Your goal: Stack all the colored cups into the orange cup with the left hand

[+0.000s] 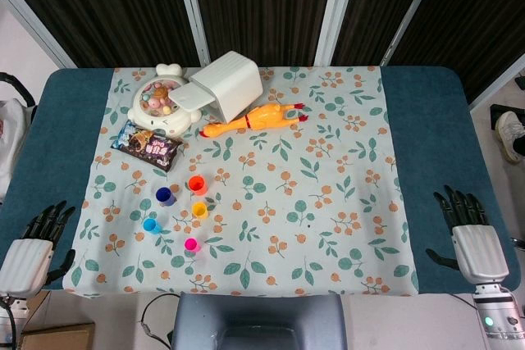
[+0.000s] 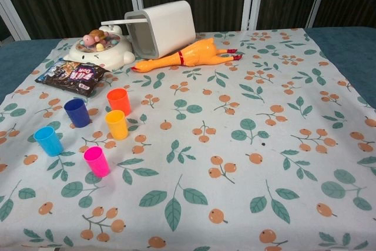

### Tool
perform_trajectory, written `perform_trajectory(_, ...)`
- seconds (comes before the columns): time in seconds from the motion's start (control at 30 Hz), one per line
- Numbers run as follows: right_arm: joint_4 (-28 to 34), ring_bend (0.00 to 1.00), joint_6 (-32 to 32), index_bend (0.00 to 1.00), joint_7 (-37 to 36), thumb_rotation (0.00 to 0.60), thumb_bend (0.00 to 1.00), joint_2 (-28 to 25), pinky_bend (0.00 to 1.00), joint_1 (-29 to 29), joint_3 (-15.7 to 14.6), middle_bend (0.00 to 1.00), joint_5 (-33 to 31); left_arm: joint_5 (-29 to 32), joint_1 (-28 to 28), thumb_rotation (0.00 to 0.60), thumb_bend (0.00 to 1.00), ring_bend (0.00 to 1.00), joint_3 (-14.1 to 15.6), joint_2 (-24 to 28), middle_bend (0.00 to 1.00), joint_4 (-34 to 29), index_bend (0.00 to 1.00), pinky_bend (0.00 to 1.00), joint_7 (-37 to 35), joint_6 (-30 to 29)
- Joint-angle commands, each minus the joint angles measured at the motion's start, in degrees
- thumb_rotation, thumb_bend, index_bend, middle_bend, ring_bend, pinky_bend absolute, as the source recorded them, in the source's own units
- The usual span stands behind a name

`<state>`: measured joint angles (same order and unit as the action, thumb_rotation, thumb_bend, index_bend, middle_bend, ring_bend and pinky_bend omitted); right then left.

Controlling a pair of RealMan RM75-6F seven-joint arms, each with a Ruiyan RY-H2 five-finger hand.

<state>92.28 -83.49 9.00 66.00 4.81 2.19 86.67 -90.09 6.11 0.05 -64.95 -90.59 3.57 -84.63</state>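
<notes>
Black-fingered left hand (image 1: pixel 37 239) hovers above the near left edge of the surface (image 1: pixel 426 120), fingers apart, holding nothing. Right hand (image 1: pixel 472 235) hovers above the near right edge, fingers likewise spread and empty. Neither shows in the chest view. Five cups stand upright and separate on the floral cloth (image 2: pixel 247 163), left of centre: orange cup (image 2: pixel 119 101) farthest back, dark blue cup (image 2: pixel 77 112) to its left, yellow cup (image 2: pixel 116 124) just in front, light blue cup (image 2: pixel 48 140) further left, pink cup (image 2: pixel 96 161) nearest. Behind them: snack packet (image 2: pixel 75 75), round toy (image 2: pixel 100 48), tipped white bin (image 2: pixel 161 27), rubber chicken (image 2: pixel 188 55).
</notes>
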Motion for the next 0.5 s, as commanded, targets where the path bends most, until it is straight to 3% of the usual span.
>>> perform_trajectory(0.03, 0.0, 0.0, 0.0, 0.0, -0.1, 0.6, 0.21, 0.0, 0.0, 0.0, -0.1, 0.0, 0.2, -0.2, 0.1, 0.6, 0.42, 0.0, 0.1, 0.0, 0.0, -0.1, 0.0, 0.16, -0.1, 0.2)
perform_trajectory(0.17, 0.2, 0.0, -0.1, 0.0, -0.4, 0.6, 0.21, -0.1, 0.0, -0.1, -0.5, 0.0, 0.8, -1.2, 0.9, 0.6, 0.42, 0.01, -0.5, -1.2, 0.0, 0.6, 0.0, 0.19, -2.7, -0.2)
perform_trajectory(0.23, 0.2, 0.0, -0.3, 0.0, -0.6, 0.6, 0.21, -0.2, 0.0, -0.2, -0.5, 0.0, 1.0, -0.9, 1.4, 0.6, 0.42, 0.12, -2.0, -3.3, 0.06, 2.1, 0.0, 0.32, -4.4, -1.3)
perform_trajectory(0.27, 0.1, 0.0, -0.4, 0.0, -0.6, 0.6, 0.21, -0.2, 0.0, -0.2, -0.5, 0.0, 1.1, -0.3, 2.1, 0.6, 0.42, 0.24, -3.3, -4.6, 0.14, 2.9, 0.0, 0.47, -5.0, -1.5)
perform_trajectory(0.3, 0.1, 0.0, -0.3, 0.0, -0.7, 0.6, 0.21, -0.2, 0.0, -0.1, -0.5, 0.0, 1.1, -0.1, 2.8, 0.6, 0.42, 0.42, -4.3, -5.6, 0.29, 3.2, 0.0, 0.68, -5.5, -1.6)
perform_trajectory(0.33, 0.1, 0.0, -0.2, 0.0, -0.6, 0.6, 0.21, -0.2, 0.0, -0.1, -0.5, 0.0, 1.1, 0.3, 3.7, 0.6, 0.42, 0.54, -5.2, -6.3, 0.39, 3.2, 0.0, 0.79, -6.3, -1.2)
perform_trajectory(0.37, 0.0, 0.0, -0.1, 0.0, -0.5, 0.6, 0.21, -0.1, 0.0, 0.0, -0.5, 0.0, 1.1, 1.0, 4.7, 0.6, 0.42, 0.74, -6.1, -6.8, 0.58, 2.6, 0.01, 0.93, -7.2, -0.2)
perform_trajectory(0.4, 0.0, 0.0, -0.1, 0.0, -0.4, 0.6, 0.21, 0.0, 0.0, 0.0, -0.5, 0.0, 1.1, 1.9, 6.1, 0.6, 0.42, 0.88, -7.0, -7.0, 0.74, 1.3, 0.04, 0.99, -8.2, 1.6)
perform_trajectory(0.43, -0.1, 0.0, -0.1, 0.0, -0.3, 0.6, 0.21, 0.1, 0.0, 0.0, -0.4, 0.0, 1.1, 2.9, 7.1, 0.6, 0.42, 0.95, -7.8, -7.1, 0.85, 0.1, 0.07, 1.0, -8.8, 3.2)
perform_trajectory(0.5, -0.3, 0.0, -0.1, 0.0, 0.1, 0.6, 0.21, 0.3, 0.0, 0.1, -0.4, 0.0, 1.0, 6.2, 9.7, 0.6, 0.42, 1.0, -9.5, -7.1, 0.99, -2.5, 0.16, 1.0, -7.5, 7.7)
